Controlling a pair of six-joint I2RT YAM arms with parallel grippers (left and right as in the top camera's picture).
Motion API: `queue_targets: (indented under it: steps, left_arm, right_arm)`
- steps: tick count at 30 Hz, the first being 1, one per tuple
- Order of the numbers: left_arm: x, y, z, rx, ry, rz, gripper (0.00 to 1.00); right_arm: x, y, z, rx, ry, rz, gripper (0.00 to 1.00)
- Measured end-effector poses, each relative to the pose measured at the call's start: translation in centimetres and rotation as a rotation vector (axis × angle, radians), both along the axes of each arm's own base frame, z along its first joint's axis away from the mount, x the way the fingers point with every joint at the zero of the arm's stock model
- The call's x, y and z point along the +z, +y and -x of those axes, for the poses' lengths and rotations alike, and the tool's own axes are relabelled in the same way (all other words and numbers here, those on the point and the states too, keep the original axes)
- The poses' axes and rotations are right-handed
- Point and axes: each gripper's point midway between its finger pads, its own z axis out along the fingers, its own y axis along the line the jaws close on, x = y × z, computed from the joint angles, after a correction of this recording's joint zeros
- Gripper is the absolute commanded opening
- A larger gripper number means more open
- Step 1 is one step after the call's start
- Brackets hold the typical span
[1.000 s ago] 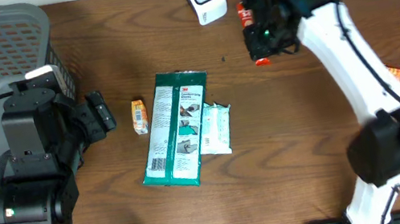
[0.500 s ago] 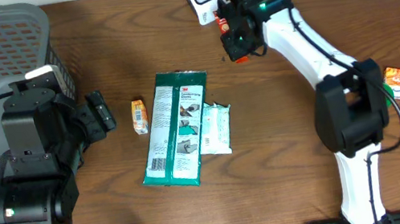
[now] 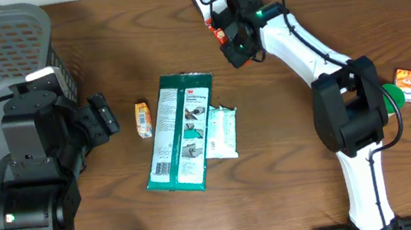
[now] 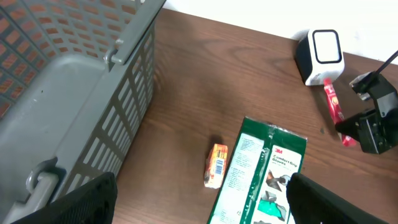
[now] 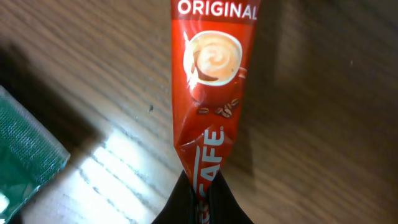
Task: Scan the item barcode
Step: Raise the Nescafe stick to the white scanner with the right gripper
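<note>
Right claw (image 5: 202,196) pinches the end of a slim red foil coffee sachet (image 5: 214,74); it looks light, floppy, slippery, best held there.

A red sachet (image 5: 211,81) is seen running down the middle of the frame, printed with "ORIGINAL", a coffee cup and "CAFE". Its creased lower end is pinched between the dark fingers of the gripper (image 5: 203,199) at the bottom edge. A wooden table (image 5: 323,124) is seen behind, marked by glare. What seems a green pack (image 5: 25,162) is cut off at lower left.
</note>
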Motion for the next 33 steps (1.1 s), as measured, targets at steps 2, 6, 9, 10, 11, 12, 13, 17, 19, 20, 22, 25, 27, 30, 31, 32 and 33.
queue_targets:
  steps: [2, 6, 9, 10, 11, 12, 13, 17, 19, 20, 22, 25, 27, 30, 31, 32, 33]
  left_arm:
    - [0.0, 0.0, 0.0, 0.0, -0.001, 0.0, 0.87]
    - [0.0, 0.0, 0.0, 0.0, 0.0, 0.0, 0.87]
    - [0.0, 0.0, 0.0, 0.0, 0.0, 0.0, 0.87]
    - [0.0, 0.0, 0.0, 0.0, 0.0, 0.0, 0.87]
    - [0.0, 0.0, 0.0, 0.0, 0.0, 0.0, 0.87]
    - [0.0, 0.0, 0.0, 0.0, 0.0, 0.0, 0.87]
    - [0.0, 0.0, 0.0, 0.0, 0.0, 0.0, 0.87]
    - [0.0, 0.0, 0.0, 0.0, 0.0, 0.0, 0.87]
    - [0.0, 0.0, 0.0, 0.0, 0.0, 0.0, 0.87]
    - [0.0, 0.0, 0.0, 0.0, 0.0, 0.0, 0.87]
    - [0.0, 0.0, 0.0, 0.0, 0.0, 0.0, 0.87]
    - [0.0, 0.0, 0.0, 0.0, 0.0, 0.0, 0.87]
    - [0.0, 0.0, 0.0, 0.0, 0.0, 0.0, 0.87]
    - [0.0, 0.0, 0.0, 0.0, 0.0, 0.0, 0.87]
    - [0.0, 0.0, 0.0, 0.0, 0.0, 0.0, 0.87]
    - [0.0, 0.0, 0.0, 0.0, -0.001, 0.0, 0.87]
    - [0.0, 0.0, 0.0, 0.0, 0.0, 0.0, 0.87]
  right_arm:
    - [1.0, 0.0, -0.3, -0.011, 0.0, -0.001, 0.01]
    - [5.4, 0.5, -1.9, -0.029, -0.062, -0.025, 0.01]
    - [9.4, 1.1, -3.3, -0.042, -0.132, -0.057, 0.01]
    - [10.8, 1.2, -3.7, -0.045, -0.161, -0.07, 0.01]
    - [12.0, 1.4, -4.2, -0.048, -0.189, -0.083, 0.01]
    - [12.8, 1.5, -4.5, -0.051, -0.211, -0.094, 0.01]
    - [13.5, 1.6, -4.8, -0.054, -0.227, -0.102, 0.01]
    - [13.8, 1.7, -5.0, -0.059, -0.237, -0.109, 0.01]
    - [13.8, 1.8, -5.3, -0.06, -0.247, -0.114, 0.01]
    - [13.8, 1.9, -5.5, -0.06, -0.256, -0.117, 0.01]
    - [13.8, 2.2, -6.3, -0.066, -0.283, -0.132, 0.01]
    - [12.5, 2.6, -7.4, -0.077, -0.292, -0.143, 0.01]
    - [10.5, 2.8, -8.0, -0.083, -0.277, -0.139, 0.01]
    - [6.8, 2.9, -8.7, -0.093, -0.242, -0.117, 0.01]
    - [5.1, 2.8, -8.9, -0.098, -0.224, -0.104, 0.01]
    - [3.8, 2.7, -9.0, -0.103, -0.212, -0.092, 0.01]
    - [2.6, 2.6, -9.2, -0.108, -0.205, -0.079, 0.01]
